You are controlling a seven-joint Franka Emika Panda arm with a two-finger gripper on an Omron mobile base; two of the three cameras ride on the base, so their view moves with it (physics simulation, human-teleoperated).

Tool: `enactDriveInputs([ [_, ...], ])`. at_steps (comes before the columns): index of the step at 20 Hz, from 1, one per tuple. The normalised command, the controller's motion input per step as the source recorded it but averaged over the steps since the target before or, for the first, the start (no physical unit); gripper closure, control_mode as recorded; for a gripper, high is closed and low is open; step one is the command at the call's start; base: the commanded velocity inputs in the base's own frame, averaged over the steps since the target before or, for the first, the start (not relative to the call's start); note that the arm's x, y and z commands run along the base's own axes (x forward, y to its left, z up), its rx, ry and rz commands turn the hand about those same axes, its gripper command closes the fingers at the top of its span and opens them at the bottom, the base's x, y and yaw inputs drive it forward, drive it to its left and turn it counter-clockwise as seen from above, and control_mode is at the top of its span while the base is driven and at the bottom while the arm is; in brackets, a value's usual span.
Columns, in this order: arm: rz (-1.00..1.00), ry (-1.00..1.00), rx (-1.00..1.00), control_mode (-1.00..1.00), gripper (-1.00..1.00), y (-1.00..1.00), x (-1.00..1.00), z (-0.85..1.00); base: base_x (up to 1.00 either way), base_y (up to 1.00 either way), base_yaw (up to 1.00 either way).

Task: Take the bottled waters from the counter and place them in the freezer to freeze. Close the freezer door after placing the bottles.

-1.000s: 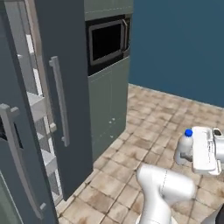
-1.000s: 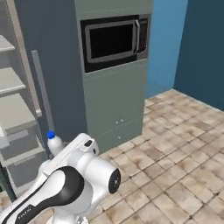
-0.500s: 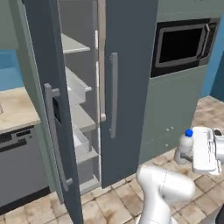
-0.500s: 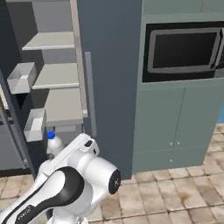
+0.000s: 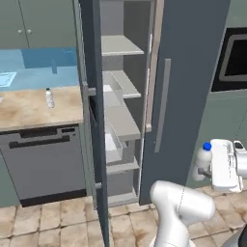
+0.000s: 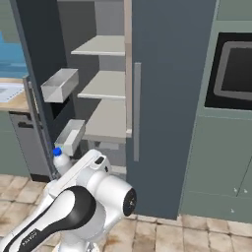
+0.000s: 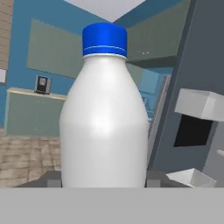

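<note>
Held bottle (image 7: 104,113) cut off at the base by the bottom of the hand view, fingertips showing on both sides of its body. From the left base, its cap and most of its body clear of the white hand; from the right base, lower half tucked behind the arm. Second bottle (image 5: 49,98) on the counter (image 5: 29,108) too small for ribs or cap colour. Freezer (image 6: 106,113) cropped at the top, lowest shelves hidden behind the arm. Freezer door (image 5: 94,120) seen edge-on, its dark panel in sight. Counter clipped at the left edge.
</note>
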Motion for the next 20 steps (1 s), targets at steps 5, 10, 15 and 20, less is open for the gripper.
enactDriveInputs([
  [5, 0.00, 0.00, 0.00, 1.00, 1.00, 0.00, 0.00, 0.00, 0.15, -0.42, 0.39],
  [10, 0.00, 0.00, 0.00, 1.00, 1.00, 0.00, 0.00, 0.00, 0.30, -0.51, 0.12],
  [15, 0.00, 0.00, 0.00, 1.00, 1.00, 0.00, 0.00, 0.00, 0.62, -0.43, 0.16],
  [20, 0.00, 0.00, 0.00, 1.00, 1.00, 0.00, 0.00, 0.00, 0.58, -0.11, 0.21],
])
